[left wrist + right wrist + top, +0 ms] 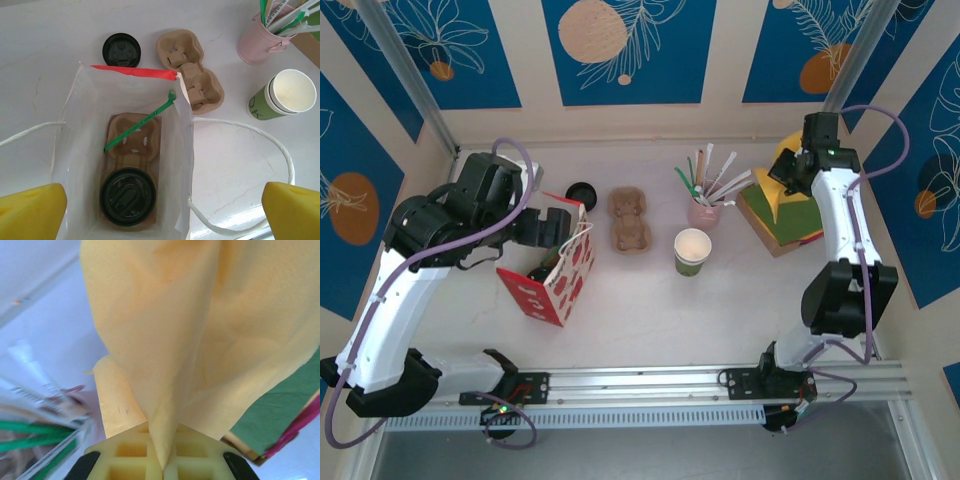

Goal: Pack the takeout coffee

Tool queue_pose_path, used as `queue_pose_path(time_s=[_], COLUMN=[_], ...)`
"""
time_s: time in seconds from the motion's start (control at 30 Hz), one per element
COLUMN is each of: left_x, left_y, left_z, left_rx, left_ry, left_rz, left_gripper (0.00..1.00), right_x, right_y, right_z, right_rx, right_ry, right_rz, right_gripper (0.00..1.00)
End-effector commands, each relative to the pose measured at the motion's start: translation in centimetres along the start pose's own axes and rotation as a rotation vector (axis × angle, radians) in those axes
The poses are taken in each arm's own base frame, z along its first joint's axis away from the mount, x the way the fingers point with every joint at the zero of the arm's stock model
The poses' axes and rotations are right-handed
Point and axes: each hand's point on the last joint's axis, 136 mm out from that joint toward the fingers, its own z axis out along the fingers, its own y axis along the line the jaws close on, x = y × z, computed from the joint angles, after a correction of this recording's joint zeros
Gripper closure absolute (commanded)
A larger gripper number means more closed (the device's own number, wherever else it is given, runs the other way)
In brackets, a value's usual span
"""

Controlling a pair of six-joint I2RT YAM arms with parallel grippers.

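Paper bag [70,150] holds the takeout coffee [127,196].
Left hand [161,212] hovers spread above; at two o'clock, right hand [162,462] pinches a yellow napkin [200,330].

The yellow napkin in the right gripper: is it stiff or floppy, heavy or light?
Probably floppy: the yellow napkin creases into soft folds where the right gripper pinches it. Likely very light, as it looks like one thin sheet. It might slip or tear if tugged, since only a narrow fold is held.
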Motion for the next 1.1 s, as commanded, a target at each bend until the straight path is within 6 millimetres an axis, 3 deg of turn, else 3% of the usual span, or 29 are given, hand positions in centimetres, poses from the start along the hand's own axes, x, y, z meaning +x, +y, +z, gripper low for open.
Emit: queue_pose_path(time_s=[0.0, 0.37, 0.67, 0.87, 1.07], left_x=[-0.8, -0.9, 0.1, 0.9, 1.6], left_y=[0.8, 1.8, 4.0, 4.5, 4.8], left_z=[-0.4, -1.4, -3.3, -4.3, -4.8], left_rx=[-0.034, -0.072, -0.158, -0.156, -0.155], left_ry=[-0.044, -0.079, -0.106, -0.115, -0.121], left_rz=[-0.034, -0.093, -0.147, -0.173, -0.193], left_gripper=[0.0, 0.0, 0.0, 0.0, 0.0], right_x=[0.1, 1.0, 3.1, 4.5, 4.7], right_y=[3.4, 14.2, 21.9, 25.3, 25.7], right_z=[-3.3, -13.0, -18.3, -19.8, -19.2], right_rx=[-0.138, -0.437, -0.644, -0.691, -0.665], right_ry=[-0.034, -0.182, -0.223, -0.23, -0.231], right_rz=[-0.005, -0.216, -0.326, -0.393, -0.4], right_gripper=[1.0, 1.0, 1.0, 1.0, 1.0])
